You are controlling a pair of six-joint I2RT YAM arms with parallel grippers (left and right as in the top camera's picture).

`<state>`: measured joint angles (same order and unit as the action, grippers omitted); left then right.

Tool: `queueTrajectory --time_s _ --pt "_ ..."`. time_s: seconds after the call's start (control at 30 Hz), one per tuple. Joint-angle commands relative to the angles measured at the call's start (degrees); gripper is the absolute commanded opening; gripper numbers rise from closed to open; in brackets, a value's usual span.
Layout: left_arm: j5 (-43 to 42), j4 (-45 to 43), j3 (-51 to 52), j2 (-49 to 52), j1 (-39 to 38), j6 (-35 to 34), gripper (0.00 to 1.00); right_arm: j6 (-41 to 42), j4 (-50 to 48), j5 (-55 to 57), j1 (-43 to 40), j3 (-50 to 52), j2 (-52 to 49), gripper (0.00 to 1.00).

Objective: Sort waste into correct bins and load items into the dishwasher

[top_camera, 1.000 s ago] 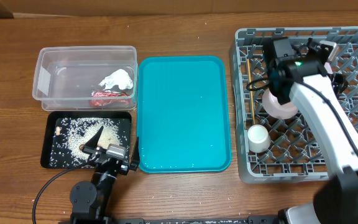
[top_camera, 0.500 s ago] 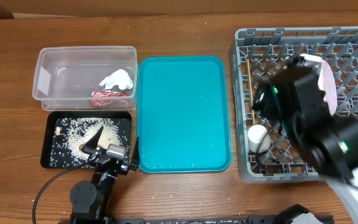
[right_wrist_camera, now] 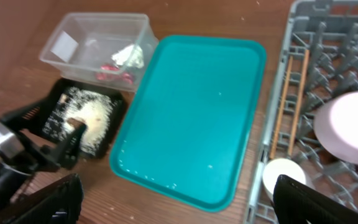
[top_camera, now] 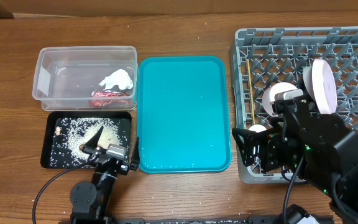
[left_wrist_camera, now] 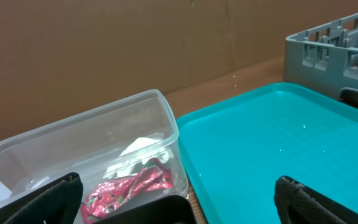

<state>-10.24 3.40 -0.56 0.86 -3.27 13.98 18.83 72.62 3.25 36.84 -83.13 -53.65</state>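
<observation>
The grey dish rack point(top_camera: 347, 46) holds the white plate point(top_camera: 323, 86) standing on edge, the pale bowl point(top_camera: 276, 98), the white cup point(top_camera: 257, 130) and the chopsticks point(top_camera: 251, 93). My right gripper point(top_camera: 253, 152) is open and empty above the rack's front left corner. The right wrist view shows the bowl point(right_wrist_camera: 352, 127), cup point(right_wrist_camera: 284, 177) and chopsticks point(right_wrist_camera: 289, 99) below it. The clear tub point(top_camera: 51, 78) holds the napkin point(top_camera: 118, 79) and red wrapper point(top_camera: 107, 97). The black tray point(top_camera: 59, 155) holds rice point(top_camera: 73, 130). My left gripper point(top_camera: 112, 144) is open and empty over its right end.
The teal tray point(top_camera: 184, 112) lies bare between the bins and the rack, with a few droplets on it. In the left wrist view the tub point(left_wrist_camera: 166, 118), wrapper point(left_wrist_camera: 129, 186) and teal tray point(left_wrist_camera: 272, 143) are close ahead. Wooden table all round.
My right arm has pulled back from over the back of the rack to its front left corner, leaving the plate standing in the rack. The left arm has not moved.
</observation>
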Motion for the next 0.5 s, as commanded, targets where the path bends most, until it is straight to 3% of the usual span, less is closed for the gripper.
queueTrajectory --time_s 0.0,0.2,0.37,0.47 --pt "0.2 -0.1 0.3 -0.6 0.4 0.9 1.0 -1.3 1.1 5.9 0.2 -0.2 1.7 1.0" --pt "0.2 -0.1 0.3 -0.6 0.4 0.9 1.0 -3.1 -1.4 15.3 -2.3 0.7 6.8 1.0" --pt "0.2 -0.1 0.3 -0.6 0.4 0.9 1.0 -13.4 -11.0 7.1 -12.2 6.0 13.7 1.0" --pt "0.2 -0.1 0.3 -0.6 0.4 0.9 1.0 -14.4 -15.5 3.1 -18.8 11.2 18.5 1.0"
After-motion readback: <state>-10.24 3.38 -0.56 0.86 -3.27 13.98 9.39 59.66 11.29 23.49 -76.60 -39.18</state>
